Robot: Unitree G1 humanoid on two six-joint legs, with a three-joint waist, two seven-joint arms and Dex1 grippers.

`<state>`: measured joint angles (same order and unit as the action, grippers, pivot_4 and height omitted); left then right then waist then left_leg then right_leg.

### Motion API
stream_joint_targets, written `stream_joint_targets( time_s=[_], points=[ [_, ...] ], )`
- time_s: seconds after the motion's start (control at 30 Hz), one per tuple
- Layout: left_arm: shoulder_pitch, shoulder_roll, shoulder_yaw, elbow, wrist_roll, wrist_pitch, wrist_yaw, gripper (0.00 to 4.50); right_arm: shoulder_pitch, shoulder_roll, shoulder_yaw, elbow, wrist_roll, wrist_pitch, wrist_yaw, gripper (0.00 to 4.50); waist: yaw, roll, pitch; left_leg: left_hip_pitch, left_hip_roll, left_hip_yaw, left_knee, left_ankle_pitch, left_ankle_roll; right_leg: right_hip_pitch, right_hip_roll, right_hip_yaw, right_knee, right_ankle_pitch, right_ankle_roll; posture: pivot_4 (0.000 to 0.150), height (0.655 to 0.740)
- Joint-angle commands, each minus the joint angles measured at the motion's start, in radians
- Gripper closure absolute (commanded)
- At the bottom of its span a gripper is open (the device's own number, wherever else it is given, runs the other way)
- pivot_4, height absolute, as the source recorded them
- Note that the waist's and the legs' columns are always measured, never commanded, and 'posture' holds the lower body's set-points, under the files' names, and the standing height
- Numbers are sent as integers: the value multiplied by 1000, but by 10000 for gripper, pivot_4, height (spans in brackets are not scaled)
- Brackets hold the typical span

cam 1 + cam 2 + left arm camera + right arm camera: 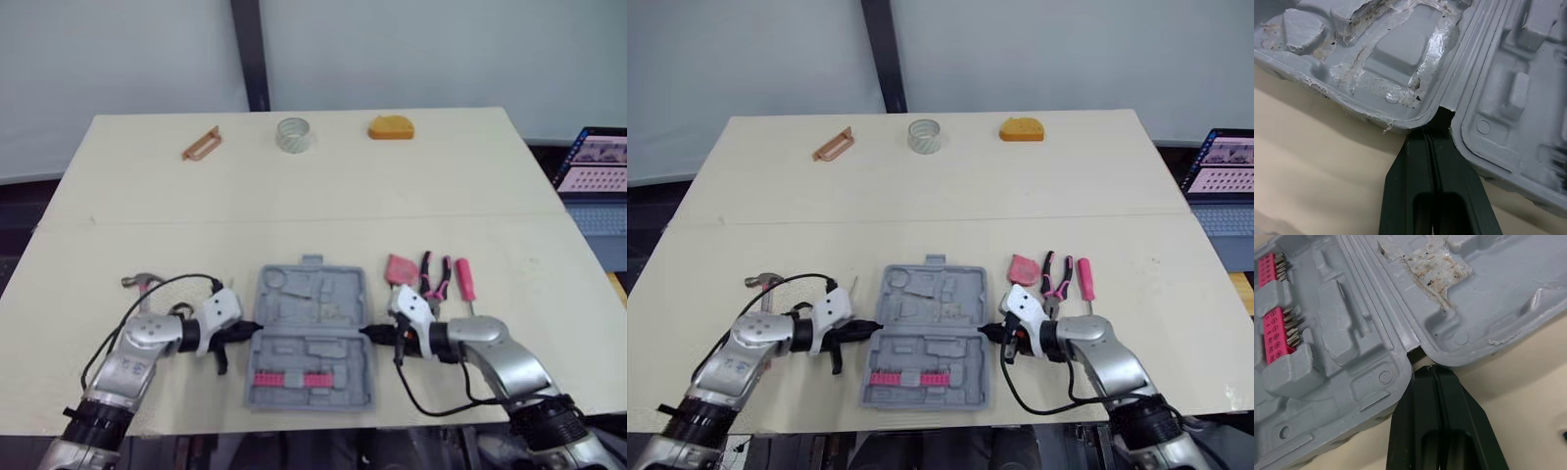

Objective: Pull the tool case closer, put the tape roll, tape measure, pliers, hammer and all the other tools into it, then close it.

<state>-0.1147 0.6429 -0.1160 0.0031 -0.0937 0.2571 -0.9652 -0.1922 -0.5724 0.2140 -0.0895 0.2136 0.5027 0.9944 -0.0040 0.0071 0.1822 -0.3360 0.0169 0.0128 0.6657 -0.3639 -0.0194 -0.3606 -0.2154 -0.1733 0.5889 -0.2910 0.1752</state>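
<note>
Where the table (pixel 294 196) comes nearest the robot, the tool case (pixel 312 338) lies open and flat at the middle of the near edge. It is grey moulded plastic in two hinged halves. The far half carries a small handle tab on its far rim. Its recesses show whitish, speckled residue in the wrist views. The near half holds a pink strip of bits (pixel 1273 318), their metal tips pointing out of the holder. Small black marks are printed on the pink strip, too small to read.

The left gripper (pixel 255 328) sits at the hinge notch on the case's left side, its black fingers (pixel 1415 161) pressed together with the tips touching the rim. The right gripper (pixel 368 333) meets the matching notch on the right side, its fingers (pixel 1447 396) likewise closed against each other.

A hammer (pixel 142 282) lies left of the case. A pink flat tool (pixel 400 268), pliers (pixel 434 277) and a pink-handled screwdriver (pixel 464 279) lie just right of it. Along the far edge sit a clear cup (pixel 294 134) and a rounded orange block.
</note>
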Motion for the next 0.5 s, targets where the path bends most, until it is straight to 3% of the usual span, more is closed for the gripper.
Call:
stream_joint_targets(
  time_s=[0.03, 0.5],
  points=[
    [74, 16, -48, -35, -1, 40, -26, 45000, 15, -6, 17, -82, 39, 4, 35, 44749, 1, 0, 0, 0, 0, 0, 0, 0, 0, 0, 0, 0, 0, 0, 0, 1500, 7400],
    [161, 51, -49, -118, -16, 72, -18, 45000, 54, -25, 37, -132, 47, 42, 53, 44749, 2, 0, 0, 0, 0, 0, 0, -1, 0, 0, 0, 1, 0, 0, 0, 1500, 7400]
  ],
)
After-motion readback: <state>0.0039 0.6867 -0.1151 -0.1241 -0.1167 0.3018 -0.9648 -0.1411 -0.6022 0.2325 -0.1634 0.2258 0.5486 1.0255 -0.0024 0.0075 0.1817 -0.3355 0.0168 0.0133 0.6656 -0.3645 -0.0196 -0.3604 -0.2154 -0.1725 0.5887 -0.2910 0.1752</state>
